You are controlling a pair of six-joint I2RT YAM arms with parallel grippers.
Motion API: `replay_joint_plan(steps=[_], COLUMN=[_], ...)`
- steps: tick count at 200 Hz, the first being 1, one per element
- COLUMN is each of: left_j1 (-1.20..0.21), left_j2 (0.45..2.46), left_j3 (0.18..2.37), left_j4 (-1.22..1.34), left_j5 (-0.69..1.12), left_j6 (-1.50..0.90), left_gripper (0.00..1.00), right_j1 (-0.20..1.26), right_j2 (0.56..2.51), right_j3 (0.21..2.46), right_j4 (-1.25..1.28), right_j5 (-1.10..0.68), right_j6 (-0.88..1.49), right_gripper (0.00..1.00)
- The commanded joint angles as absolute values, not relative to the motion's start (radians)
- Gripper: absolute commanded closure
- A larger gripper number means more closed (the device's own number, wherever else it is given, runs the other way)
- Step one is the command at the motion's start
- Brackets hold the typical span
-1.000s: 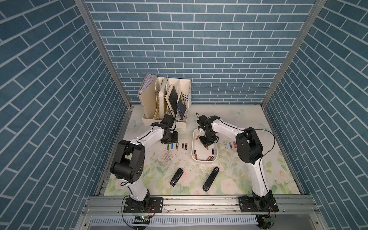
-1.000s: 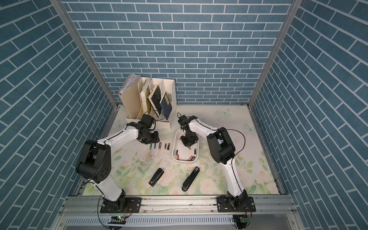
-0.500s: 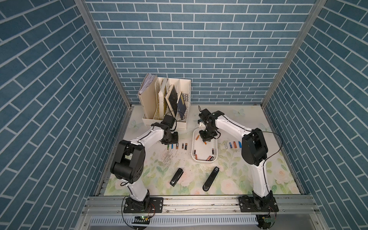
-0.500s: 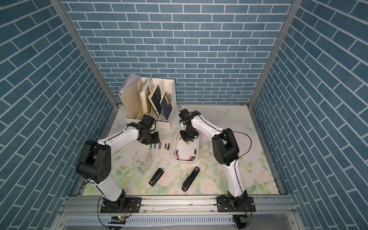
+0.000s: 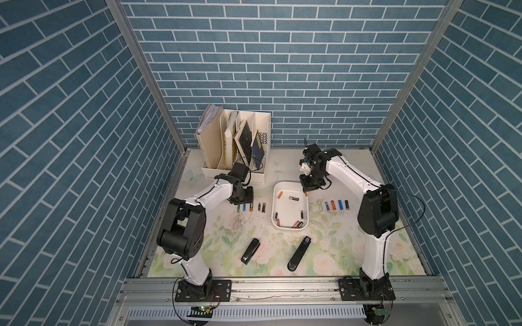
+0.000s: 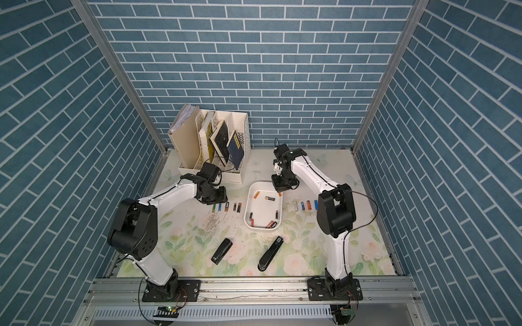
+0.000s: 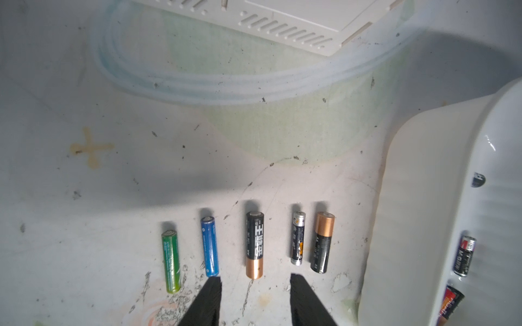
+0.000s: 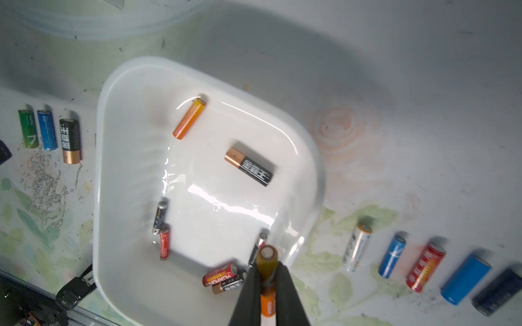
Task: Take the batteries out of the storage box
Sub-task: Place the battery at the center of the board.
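Bright even overhead light, soft shadows, glare streaks in the storage box, wrist-view edges blurred

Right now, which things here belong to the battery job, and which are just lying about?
Job: small cylindrical batteries; shallow white plastic storage box; right gripper shut on an orange battery.
Lying about: two long black staplers; tall cream file organizer; scattered grey scuffs on the table top.
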State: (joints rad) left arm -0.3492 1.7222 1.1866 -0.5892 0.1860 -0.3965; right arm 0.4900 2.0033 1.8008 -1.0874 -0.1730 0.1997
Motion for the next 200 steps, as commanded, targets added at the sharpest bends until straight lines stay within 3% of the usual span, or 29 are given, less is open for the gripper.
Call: replay_joint_plan(steps=[1,123,200], left_j1=[-0.354,-0.356,-0.357], left_j2=[1.717,1.761,1.756], left_j3=[1.184,1.223,1.185], left_j4=[-0.588,-0.592,-0.559], left_j5=[0.195,0.248,0.282], left_j6=[-0.392,-0.363,-0.359], left_gripper=[0.54,0.54,0.54], right_j1=[0.427,0.115,-0.004], right_j2=[1.921,1.829,1.884], right_j3=[1.75,1.55,1.498], right_j4=[-1.138,-1.091,-1.055], right_j5=[-0.149,-0.02,0.054], right_j6=[0.156,0.128,0.128], right_gripper=[0.89,0.88,0.88])
